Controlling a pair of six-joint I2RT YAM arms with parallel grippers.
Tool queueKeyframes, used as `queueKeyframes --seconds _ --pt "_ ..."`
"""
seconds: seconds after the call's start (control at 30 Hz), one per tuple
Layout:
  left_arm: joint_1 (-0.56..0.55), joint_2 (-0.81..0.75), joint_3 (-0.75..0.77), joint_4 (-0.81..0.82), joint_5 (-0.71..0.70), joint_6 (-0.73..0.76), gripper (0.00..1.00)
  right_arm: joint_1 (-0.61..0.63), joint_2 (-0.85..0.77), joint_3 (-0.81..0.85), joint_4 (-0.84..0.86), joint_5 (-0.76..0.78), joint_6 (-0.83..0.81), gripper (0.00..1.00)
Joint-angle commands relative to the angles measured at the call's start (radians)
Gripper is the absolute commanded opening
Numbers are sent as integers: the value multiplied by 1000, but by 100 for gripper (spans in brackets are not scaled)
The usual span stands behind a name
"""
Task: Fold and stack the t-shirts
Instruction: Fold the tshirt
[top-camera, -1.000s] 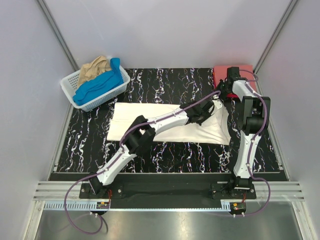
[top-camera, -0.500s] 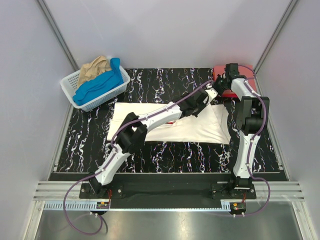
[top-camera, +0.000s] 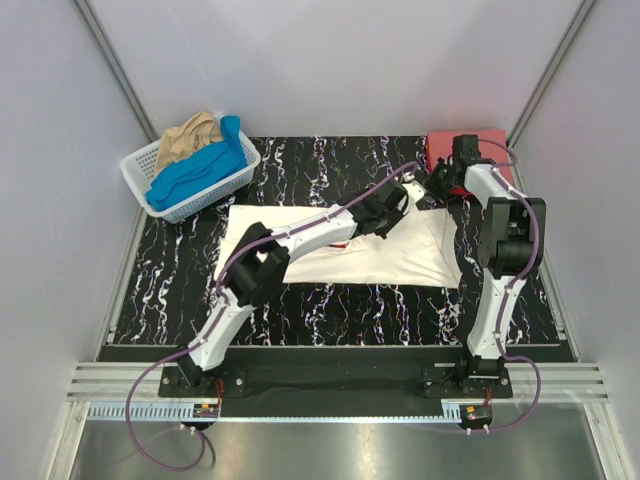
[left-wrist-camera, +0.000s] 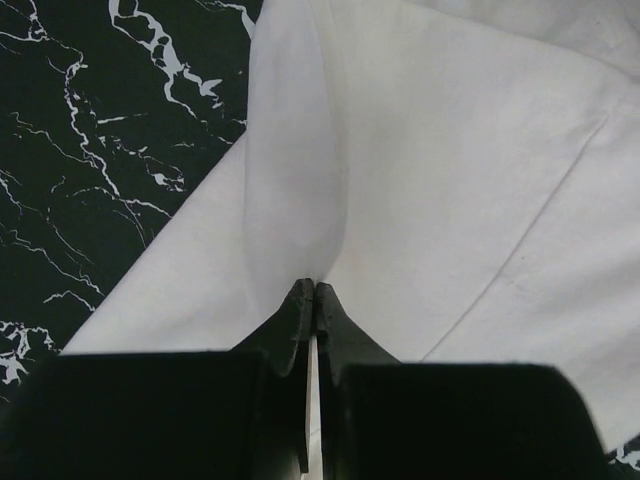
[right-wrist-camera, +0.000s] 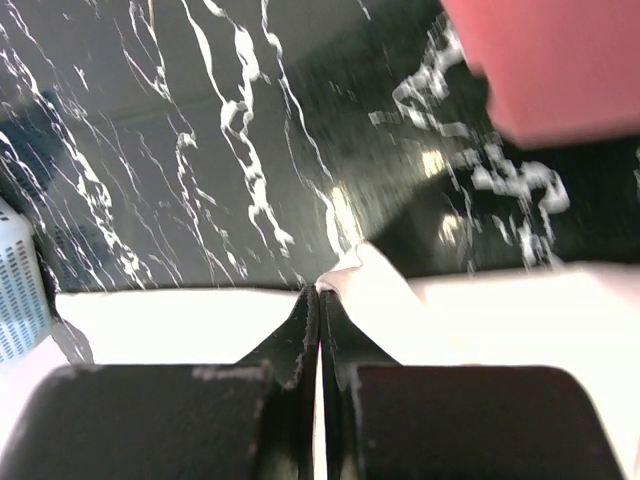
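Observation:
The white t-shirt (top-camera: 410, 260) lies spread across the middle of the black marble table; a bit of its red print (top-camera: 341, 243) shows under the left arm. My left gripper (top-camera: 398, 204) is shut on a raised fold of this shirt (left-wrist-camera: 450, 150) near its far right edge. My right gripper (top-camera: 441, 186) is shut on the shirt's far right corner (right-wrist-camera: 500, 310), held just above the table. A folded red t-shirt (top-camera: 470, 148) (right-wrist-camera: 550, 60) sits at the back right corner. Blue (top-camera: 200, 170) and tan (top-camera: 190, 135) t-shirts lie bunched in the basket.
The white lattice basket (top-camera: 232, 186) (right-wrist-camera: 20, 290) stands at the back left corner of the table (top-camera: 330, 165). Grey walls enclose the table on three sides. The left arm stretches diagonally over the white shirt.
The left gripper has moved back and slightly left, drawing the shirt's pinched edge with it. The right gripper has shifted a little near the red shirt, still holding the corner.

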Motion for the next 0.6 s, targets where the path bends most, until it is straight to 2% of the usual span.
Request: queueKeyframes --seconds 0.0,0.3,0.57 --pt "-1 -128 -37 59 49 -2 0 1 -150 -69 15 56 2 0" --pt "0 -227 -163 79 124 26 0 -17 -313 -267 -24 113 -28 0" --pt "-1 -260 -273 62 224 33 0 -17 -365 -434 2 80 -36 0"
